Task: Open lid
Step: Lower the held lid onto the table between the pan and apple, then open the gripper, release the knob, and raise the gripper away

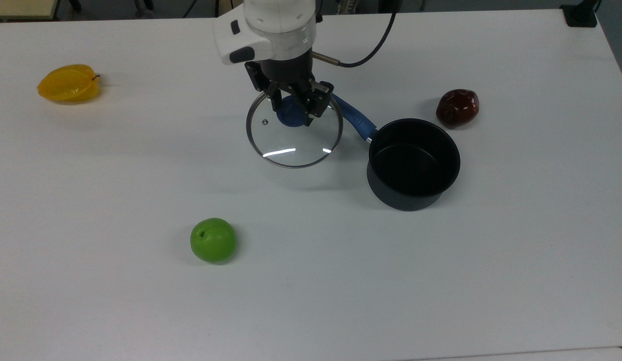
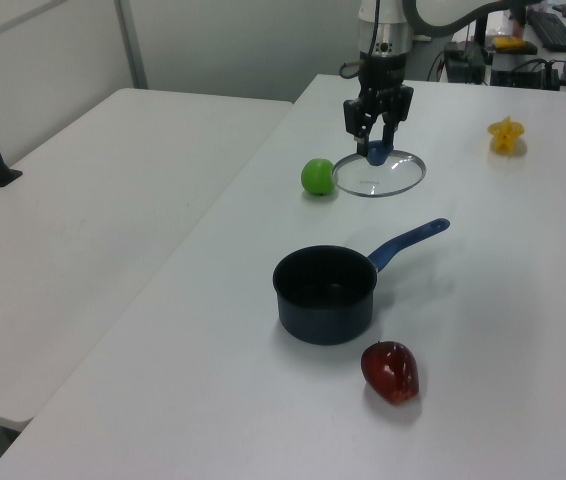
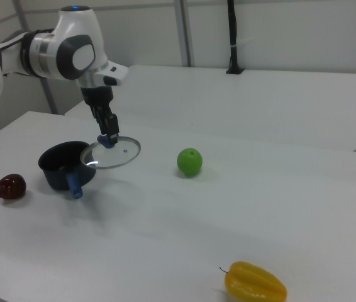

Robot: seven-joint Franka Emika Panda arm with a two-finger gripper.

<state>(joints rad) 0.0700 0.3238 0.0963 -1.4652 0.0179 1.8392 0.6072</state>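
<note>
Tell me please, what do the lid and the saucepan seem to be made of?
The lid: clear glass, since the table shows through it and it carries bright glints, with a thin shiny rim, probably metal, and a matte blue knob, perhaps plastic. The saucepan: dark body with a dull finish, likely coated metal; its blue handle looks smooth and may be plastic or painted.

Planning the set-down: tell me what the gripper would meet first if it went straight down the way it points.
The gripper points down, shut on the lid by its knob. Below looks like bare table, so the lid's rim would likely touch first; its height above the table is unclear.
</note>
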